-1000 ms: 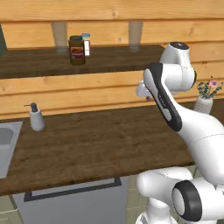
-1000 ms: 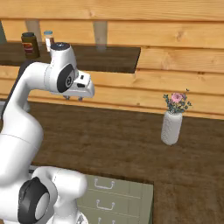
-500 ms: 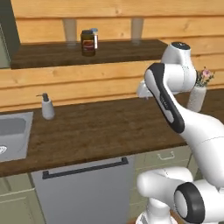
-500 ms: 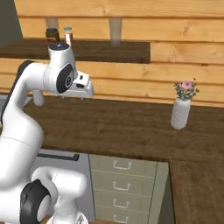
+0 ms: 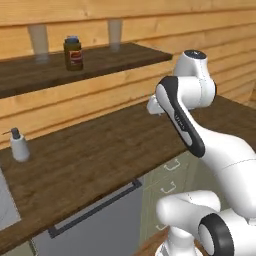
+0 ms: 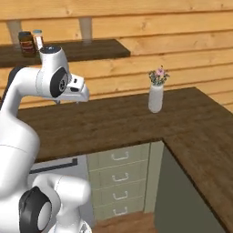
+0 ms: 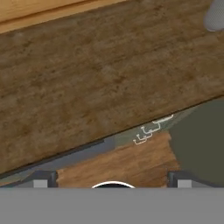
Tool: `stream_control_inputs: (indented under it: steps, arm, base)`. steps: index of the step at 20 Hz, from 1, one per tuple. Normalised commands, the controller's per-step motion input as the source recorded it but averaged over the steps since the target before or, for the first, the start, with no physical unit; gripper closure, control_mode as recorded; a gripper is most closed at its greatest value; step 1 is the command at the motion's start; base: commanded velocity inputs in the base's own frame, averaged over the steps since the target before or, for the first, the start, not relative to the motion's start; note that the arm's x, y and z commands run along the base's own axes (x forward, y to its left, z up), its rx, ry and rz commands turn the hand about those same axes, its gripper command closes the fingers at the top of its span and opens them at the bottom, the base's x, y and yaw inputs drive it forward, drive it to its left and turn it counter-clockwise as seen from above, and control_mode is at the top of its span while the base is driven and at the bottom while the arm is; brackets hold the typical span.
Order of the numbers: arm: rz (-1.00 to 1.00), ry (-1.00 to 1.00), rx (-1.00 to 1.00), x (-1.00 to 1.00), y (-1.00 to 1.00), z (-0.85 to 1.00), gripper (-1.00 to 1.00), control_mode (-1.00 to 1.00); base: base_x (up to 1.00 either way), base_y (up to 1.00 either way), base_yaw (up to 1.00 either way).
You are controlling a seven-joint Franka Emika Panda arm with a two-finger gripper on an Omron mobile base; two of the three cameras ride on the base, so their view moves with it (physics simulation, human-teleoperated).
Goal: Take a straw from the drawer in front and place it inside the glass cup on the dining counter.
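Straw not yet located; drawers [image 6: 119, 174] all look closed below the wood surface [image 6: 136, 123]. Gripper [image 7: 112, 177] hangs above that surface's front edge, jaws spread wide, holding nothing. Approach step. Next: reach a drawer handle [image 7: 152, 128] and pull.

Nothing legible anywhere. Red-brown label band on the dark jar [image 5: 73, 53] upon the upper wooden shelf [image 5: 100, 62], too blurred for any letters, brand or number.
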Motion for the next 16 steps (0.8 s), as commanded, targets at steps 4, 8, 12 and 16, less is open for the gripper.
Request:
stream_control_inputs:
  steps: [4, 8, 12, 16]
  arm:
    - [0.0, 0.0, 0.0, 0.0, 0.0, 0.0, -1.0, 1.0]
    - [0.0, 0.0, 0.0, 0.0, 0.0, 0.0, -1.0, 1.0]
    - [0.0, 0.0, 0.0, 0.0, 0.0, 0.0, -1.0, 1.0]
    - [0.0, 0.0, 0.0, 0.0, 0.0, 0.0, -1.0, 1.0]
  base:
    - [0.04, 0.53, -0.72]
    - [0.0, 0.68, -0.64]
    - [0.0, 0.82, -0.58]
    - [0.0, 0.88, -0.54]
